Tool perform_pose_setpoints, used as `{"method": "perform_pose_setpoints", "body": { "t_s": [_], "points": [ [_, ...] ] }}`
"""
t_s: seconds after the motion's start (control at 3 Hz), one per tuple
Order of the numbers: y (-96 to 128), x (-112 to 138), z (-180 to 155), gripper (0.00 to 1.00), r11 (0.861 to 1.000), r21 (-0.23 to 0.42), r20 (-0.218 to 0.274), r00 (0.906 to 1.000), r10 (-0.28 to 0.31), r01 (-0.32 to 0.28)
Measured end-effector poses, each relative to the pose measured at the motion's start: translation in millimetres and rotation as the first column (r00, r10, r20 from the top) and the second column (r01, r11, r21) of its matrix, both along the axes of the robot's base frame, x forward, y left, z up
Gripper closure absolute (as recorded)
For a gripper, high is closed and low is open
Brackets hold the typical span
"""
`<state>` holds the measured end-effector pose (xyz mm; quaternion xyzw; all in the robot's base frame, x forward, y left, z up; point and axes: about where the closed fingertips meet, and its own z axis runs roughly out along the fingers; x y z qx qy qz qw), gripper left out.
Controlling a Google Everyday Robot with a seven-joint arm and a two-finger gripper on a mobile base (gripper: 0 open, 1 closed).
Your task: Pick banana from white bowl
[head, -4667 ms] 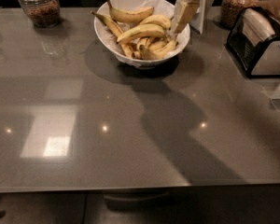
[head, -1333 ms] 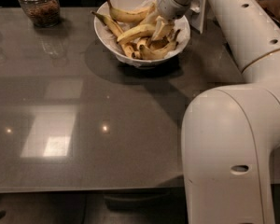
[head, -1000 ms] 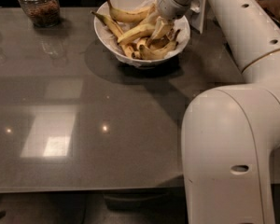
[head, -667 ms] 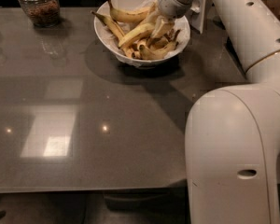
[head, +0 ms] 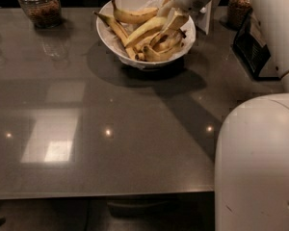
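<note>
The white bowl [head: 106,36] stands at the back middle of the grey table and holds several bananas. My gripper [head: 169,17] reaches down into the bowl's right side. It is shut on the right end of the banana [head: 144,31], a long bright yellow one. That end is raised and the left end rests low among the pile. A plump banana [head: 135,16] lies across the back of the bowl. A thin banana with a long dark stem [head: 114,25] lies at the left. Smaller, browner bananas [head: 159,51] lie at the front.
A glass jar [head: 38,4] stands at the back left and another jar [head: 241,6] at the back right. A black holder [head: 253,42] sits at the right edge, with a white card [head: 204,18] behind the bowl. My white arm [head: 257,162] fills the lower right.
The gripper has come down and shut on the bright yellow banana's right end, and the banana now slants up out of the pile. The bowl has not moved.
</note>
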<state>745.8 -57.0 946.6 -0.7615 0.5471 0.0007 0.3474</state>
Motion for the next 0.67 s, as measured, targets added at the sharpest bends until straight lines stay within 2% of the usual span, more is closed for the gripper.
{"method": "perform_pose_setpoints", "body": {
  "t_s": [0.33,0.67],
  "points": [
    [-12,-20,28,1.00,0.986,0.156,-0.020,0.9985,-0.051,0.053],
    [-26,-42,57,1.00,0.949,0.304,-0.028,0.9965,-0.079,0.083]
  ]
}}
